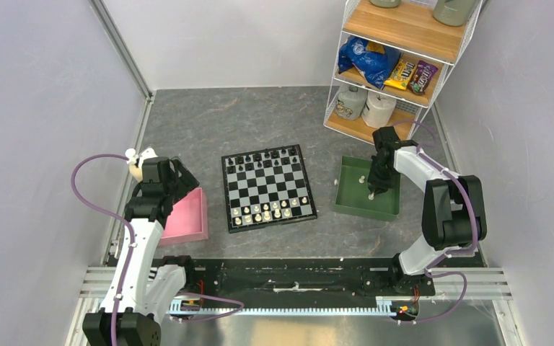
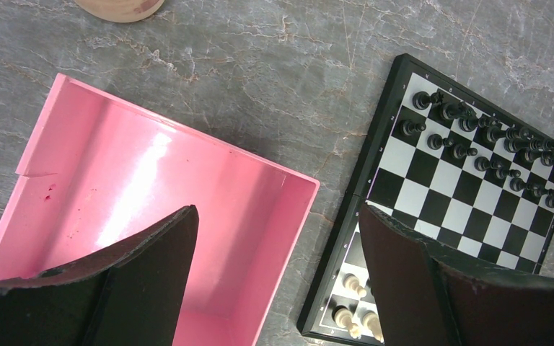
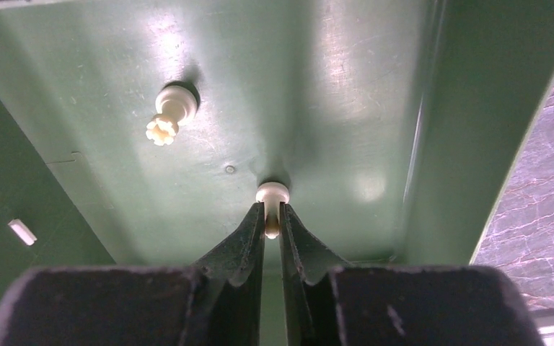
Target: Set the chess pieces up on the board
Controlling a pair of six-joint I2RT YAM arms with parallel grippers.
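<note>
The board (image 1: 268,189) lies mid-table, with black chess pieces (image 1: 263,160) along its far rows and white chess pieces (image 1: 267,211) along its near rows. My right gripper (image 3: 272,209) is down inside the green tray (image 3: 346,108), shut on a small white chess piece (image 3: 272,193) that lies on the tray floor. A second white piece (image 3: 167,119) lies to its upper left. My left gripper (image 2: 278,209) hangs open above the corner of the pink tray (image 2: 115,166), holding nothing. The board's left edge (image 2: 371,173) shows under its right finger.
A wire shelf (image 1: 397,65) with snack bags and jars stands at the back right, just behind the green tray (image 1: 350,189). The pink tray (image 1: 187,216) sits left of the board. A tan round object (image 2: 119,6) lies beyond the pink tray. Side walls enclose the table.
</note>
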